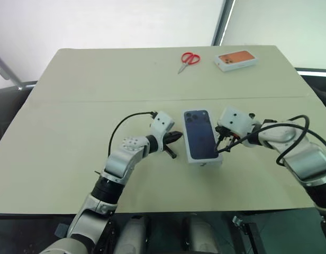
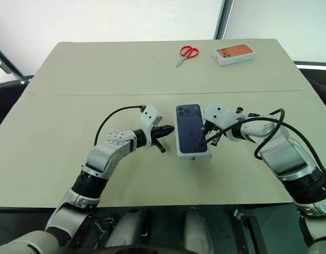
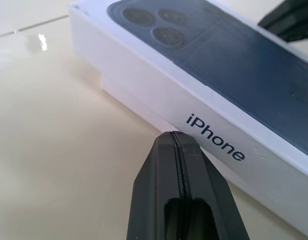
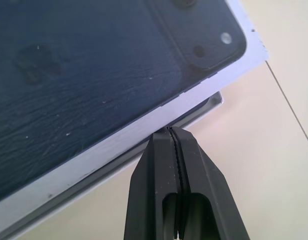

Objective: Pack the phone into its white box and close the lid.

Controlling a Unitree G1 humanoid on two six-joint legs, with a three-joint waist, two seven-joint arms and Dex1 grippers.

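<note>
Left eye view gives us a beige desk [image 1: 73, 132] with a faint seam running across it from side to side, and pale walls or blinds behind its far edge with a dark upright strip between two panels. Dark floor shows past the desk's left and right edges.

We see the lid [image 1: 201, 134], with its dark blue phone picture facing up, lying on the white box [image 3: 125, 95] near the middle of the desk, a little toward the near edge. In the left wrist view the lid is not fully down: a strip of the box wall shows beneath its rim, and the word "iPhone" runs along the lid's side. We cannot see the phone itself, so we cannot tell whether it is inside.

Our left tool [image 1: 176, 138] sits just beside the left long side of the lid, its two black fingers pressed together and holding nothing. Our right tool [image 1: 222, 145] is at the right long side, fingers likewise pressed together, with the tips at the lower rim of the lid where it meets the box; whether they touch it we cannot tell.

Near the far edge lie red-handled scissors [image 1: 188, 60], and toward the far right corner a white box with an orange phone picture [image 1: 236, 59].
</note>
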